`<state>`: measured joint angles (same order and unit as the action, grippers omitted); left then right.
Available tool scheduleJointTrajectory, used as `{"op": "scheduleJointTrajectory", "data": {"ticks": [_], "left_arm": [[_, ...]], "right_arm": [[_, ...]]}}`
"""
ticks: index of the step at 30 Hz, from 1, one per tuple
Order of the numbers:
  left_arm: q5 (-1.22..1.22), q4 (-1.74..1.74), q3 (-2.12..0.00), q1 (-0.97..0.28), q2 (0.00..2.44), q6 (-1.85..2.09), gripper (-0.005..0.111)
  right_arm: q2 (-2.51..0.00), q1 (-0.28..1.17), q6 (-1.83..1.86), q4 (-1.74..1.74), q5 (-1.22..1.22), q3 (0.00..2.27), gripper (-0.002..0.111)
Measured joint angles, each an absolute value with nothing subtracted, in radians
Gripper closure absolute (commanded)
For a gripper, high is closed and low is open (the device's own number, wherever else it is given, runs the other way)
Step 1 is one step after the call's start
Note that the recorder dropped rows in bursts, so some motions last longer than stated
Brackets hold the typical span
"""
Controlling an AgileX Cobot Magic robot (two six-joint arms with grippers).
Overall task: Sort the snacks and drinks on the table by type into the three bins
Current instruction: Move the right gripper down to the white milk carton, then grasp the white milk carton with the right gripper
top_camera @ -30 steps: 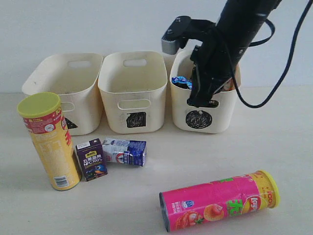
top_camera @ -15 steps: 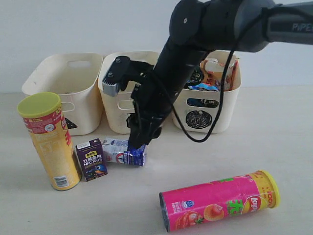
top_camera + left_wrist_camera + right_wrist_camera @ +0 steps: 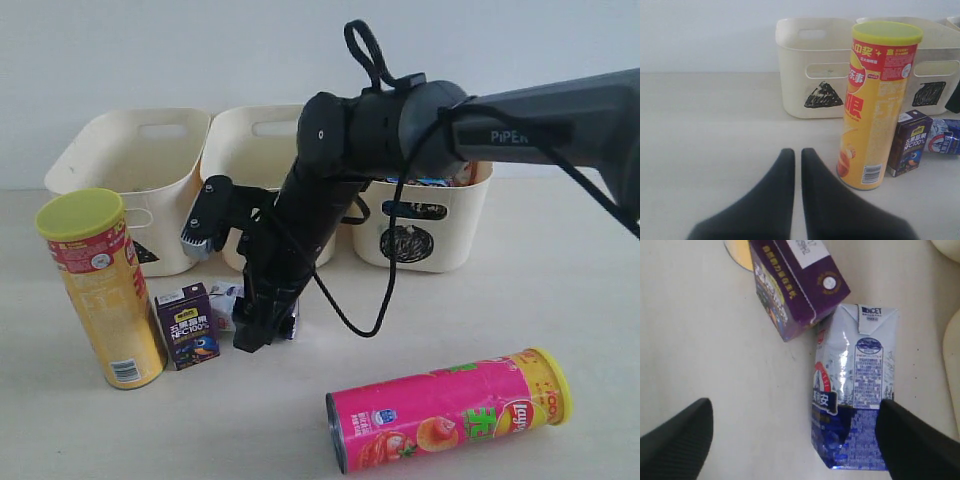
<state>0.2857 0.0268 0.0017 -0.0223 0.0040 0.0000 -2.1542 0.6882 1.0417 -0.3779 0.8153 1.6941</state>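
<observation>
My right gripper (image 3: 262,325) (image 3: 795,435) hangs open, low over the white and blue carton (image 3: 855,390), which lies flat between its jaws, close to one finger. The arm hides most of that carton in the exterior view. The dark purple carton (image 3: 187,325) (image 3: 795,285) stands right beside it. A yellow chip tube (image 3: 100,285) (image 3: 877,100) stands upright at the left. The pink tube (image 3: 450,410) lies on its side at the front. My left gripper (image 3: 797,152) is shut and empty above the bare table (image 3: 715,130), short of the yellow tube.
Three cream bins stand in a row at the back: triangle (image 3: 135,180), square (image 3: 265,135) and circle (image 3: 420,240). A bit of a packet (image 3: 462,175) shows above the circle bin's rim. My right arm crosses in front of the square bin.
The right arm has swung from the circle bin leftward and down to the cartons, and its jaws have opened. The left gripper has stayed shut.
</observation>
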Motion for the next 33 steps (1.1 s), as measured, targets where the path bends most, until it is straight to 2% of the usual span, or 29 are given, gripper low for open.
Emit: {"op": "scheduleJointTrajectory", "data": {"ticks": [24,26,31,33], "left_arm": [[0.286,0.027,0.002,-0.022,0.004,0.000,0.102],[0.286,0.027,0.002,-0.022,0.004,0.000,0.102],[0.286,0.027,0.002,-0.022,0.004,0.000,0.102],[0.286,0.027,0.002,-0.022,0.004,0.000,0.102]], "right_arm": [[-2.269,0.688,1.084,-0.270,0.605,1.702,0.030],[-2.283,0.688,1.084,-0.264,0.597,1.702,0.035],[-2.296,0.688,1.084,-0.259,0.571,1.702,0.068],[-2.296,0.688,1.078,-0.257,0.563,1.702,0.077]]}}
